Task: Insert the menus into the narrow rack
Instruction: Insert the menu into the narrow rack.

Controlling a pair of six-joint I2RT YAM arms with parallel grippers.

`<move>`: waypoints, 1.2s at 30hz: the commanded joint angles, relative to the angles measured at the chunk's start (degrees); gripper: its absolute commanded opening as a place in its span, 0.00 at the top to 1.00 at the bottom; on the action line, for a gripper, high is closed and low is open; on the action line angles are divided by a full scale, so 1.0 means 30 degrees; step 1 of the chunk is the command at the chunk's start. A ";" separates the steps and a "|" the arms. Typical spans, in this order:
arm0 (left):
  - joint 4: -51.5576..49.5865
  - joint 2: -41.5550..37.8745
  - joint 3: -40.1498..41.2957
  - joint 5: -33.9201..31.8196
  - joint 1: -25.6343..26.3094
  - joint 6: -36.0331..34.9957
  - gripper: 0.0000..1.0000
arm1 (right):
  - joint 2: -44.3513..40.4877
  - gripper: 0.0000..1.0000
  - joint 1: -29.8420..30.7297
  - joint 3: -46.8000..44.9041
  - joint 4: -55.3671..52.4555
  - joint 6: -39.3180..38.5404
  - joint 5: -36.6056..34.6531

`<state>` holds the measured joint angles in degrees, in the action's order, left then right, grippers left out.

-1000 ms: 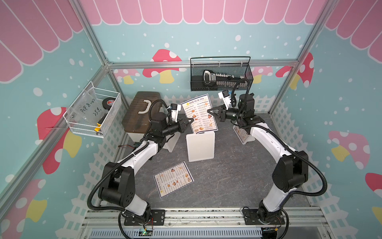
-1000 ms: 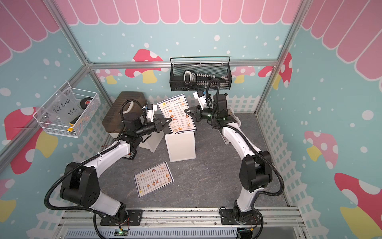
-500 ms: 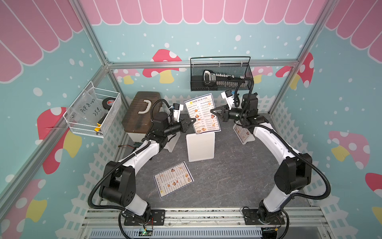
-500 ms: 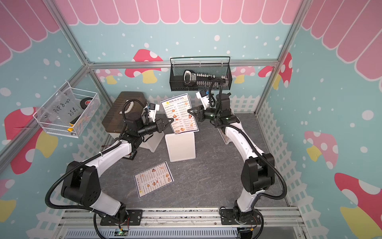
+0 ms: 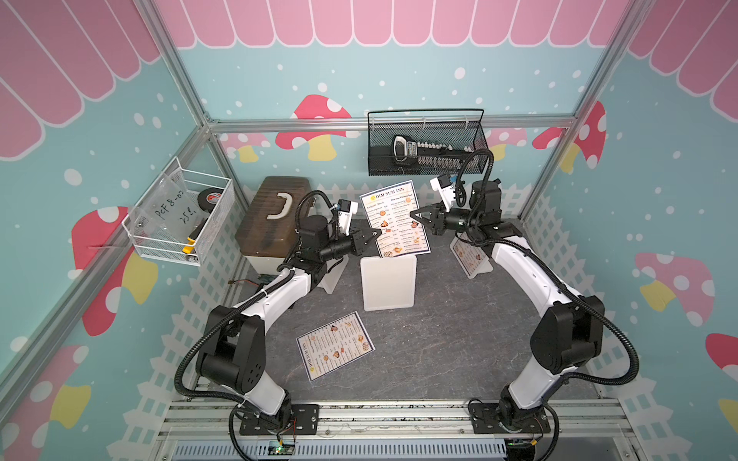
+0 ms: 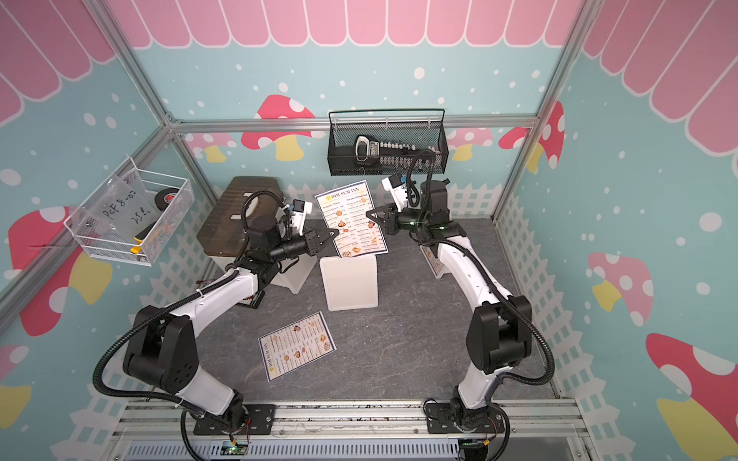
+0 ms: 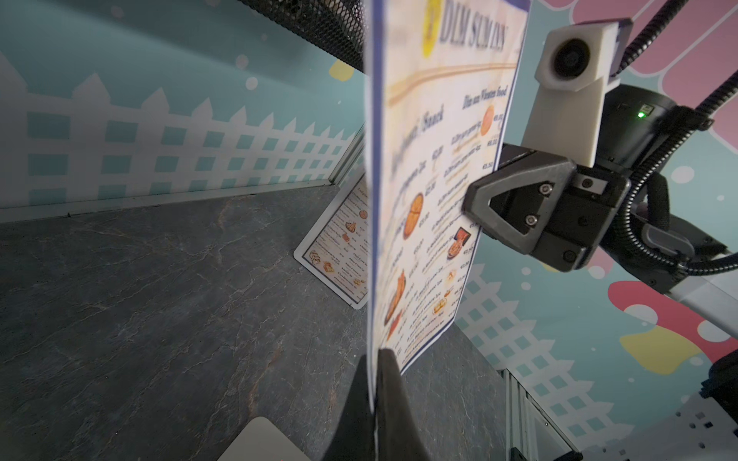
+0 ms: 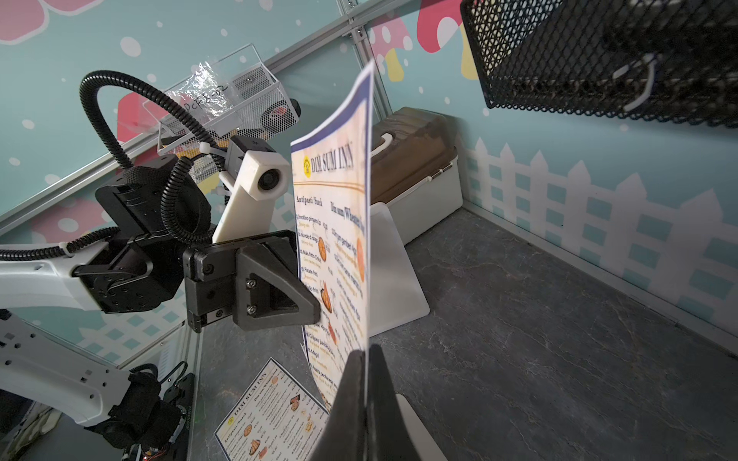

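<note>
Menus (image 5: 395, 223) (image 5: 335, 345) (image 5: 465, 255): three, apparently; one held, two unheld.

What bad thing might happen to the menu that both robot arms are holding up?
The left gripper and right gripper pinch only the side edges of the menu, so it might slip or twist. The sheet looks bowed in the right wrist view, so its bottom edge might miss the narrow top of the white rack and crumple.
</note>
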<state>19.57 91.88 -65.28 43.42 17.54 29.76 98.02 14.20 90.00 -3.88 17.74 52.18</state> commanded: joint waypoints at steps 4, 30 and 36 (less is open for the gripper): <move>0.0203 0.0317 -0.0729 0.0322 0.0071 0.0218 1.00 | 0.0328 1.00 -0.0250 0.0520 0.0152 -0.0925 0.1427; 0.0170 0.0322 -0.0743 0.0527 0.0181 0.0276 0.92 | 0.1396 1.00 -0.0826 0.0371 0.1878 -0.0938 0.4686; 0.0181 0.0341 -0.0826 0.0555 0.0177 0.0305 0.88 | 0.1655 1.00 -0.1026 0.0301 0.2671 -0.0406 0.5180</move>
<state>19.53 92.07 -65.84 44.23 18.04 29.82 101.54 11.60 90.13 1.67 16.23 65.28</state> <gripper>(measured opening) 0.118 0.047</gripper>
